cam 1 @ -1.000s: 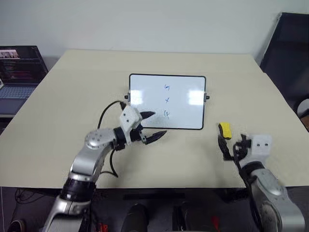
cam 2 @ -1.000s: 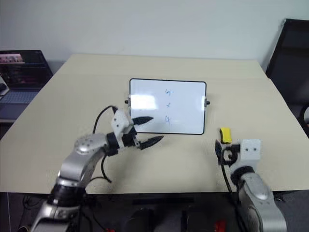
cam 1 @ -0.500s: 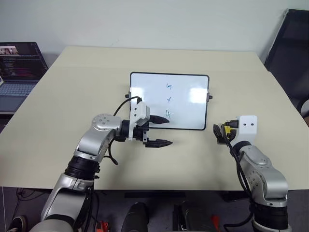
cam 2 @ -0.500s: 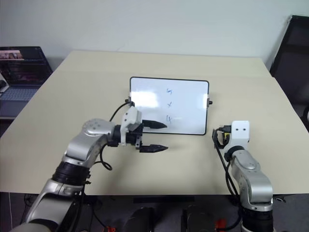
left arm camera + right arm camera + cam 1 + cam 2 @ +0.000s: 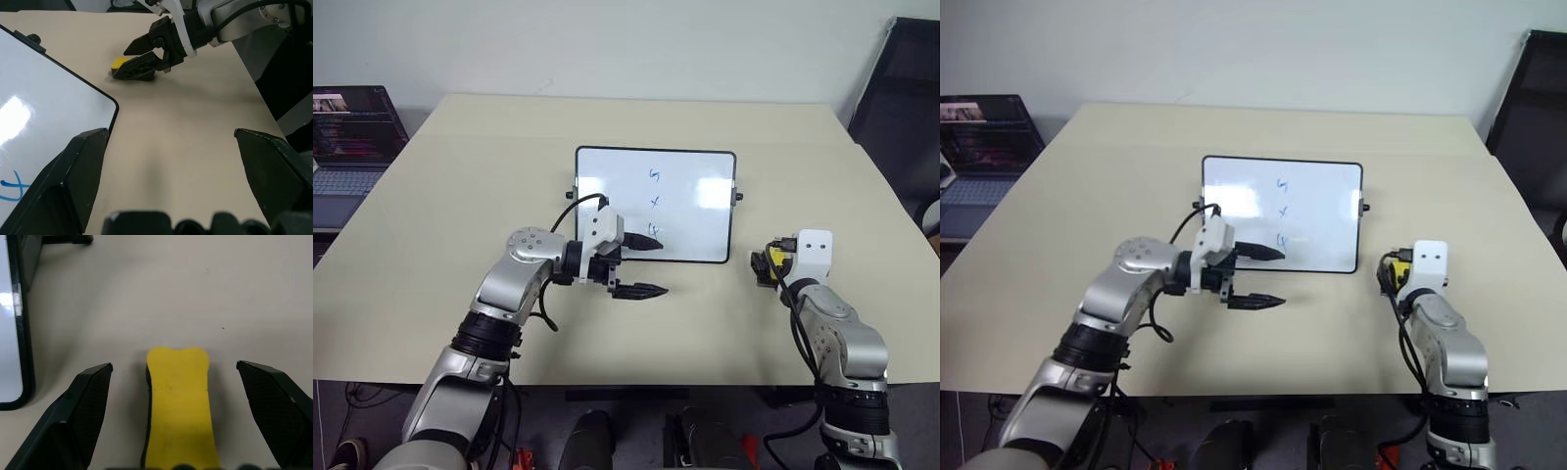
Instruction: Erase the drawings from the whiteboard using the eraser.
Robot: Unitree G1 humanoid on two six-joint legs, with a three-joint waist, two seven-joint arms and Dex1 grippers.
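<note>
The right pincer [image 5: 176, 431] is spread wide, its fingers [image 5: 83, 416] set either side of the yellow eraser [image 5: 178, 406], which lies flat on the bench [image 5: 460, 186] ungripped, just right of the whiteboard [image 5: 690, 166]. The left pincer [image 5: 646, 267] is also held open, pointed rightward over the board's lower left edge. Three blue drawings [image 5: 654, 203] are seen intact. A laptop [image 5: 352, 137] is seen beyond the bench's left edge

Eraser [image 5: 178, 406] right of whiteboard [image 5: 690, 211] (on table [image 5: 460, 196]).
</note>
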